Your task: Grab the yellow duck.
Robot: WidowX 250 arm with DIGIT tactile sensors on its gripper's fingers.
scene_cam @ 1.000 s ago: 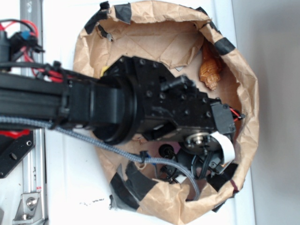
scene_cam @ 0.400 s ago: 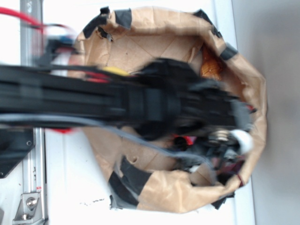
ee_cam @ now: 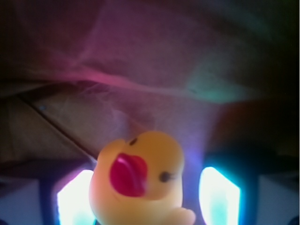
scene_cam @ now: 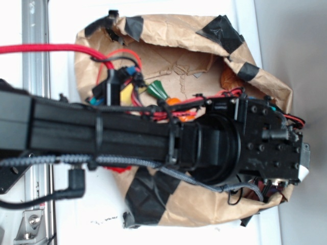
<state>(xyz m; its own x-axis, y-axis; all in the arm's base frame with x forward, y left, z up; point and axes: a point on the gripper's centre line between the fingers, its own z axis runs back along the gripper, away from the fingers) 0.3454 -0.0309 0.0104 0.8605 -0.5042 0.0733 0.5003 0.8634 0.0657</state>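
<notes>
In the wrist view the yellow duck point(ee_cam: 140, 180) fills the lower middle, very close, its red beak and black eyes turned to the camera. It sits between the two bright fingers of my gripper point(ee_cam: 146, 192). The left pad point(ee_cam: 70, 199) is partly behind the duck. The right pad point(ee_cam: 219, 194) stands a narrow gap from its side. The jaws are apart, on either side of the duck. In the exterior view the duck and the fingers are hidden under the black wrist point(scene_cam: 265, 143), which is over the right end of the paper bag.
The brown paper bag point(scene_cam: 173, 25), patched with black tape, surrounds everything; its creased wall fills the wrist view behind the duck. A green and orange item point(scene_cam: 159, 92) and an orange-brown item point(scene_cam: 228, 79) lie inside. A metal rail point(scene_cam: 36, 30) runs along the left.
The arm has swung fast to the right; the wrist went from the bag's middle to its right end. The bag's rim has shifted and changed shape.
</notes>
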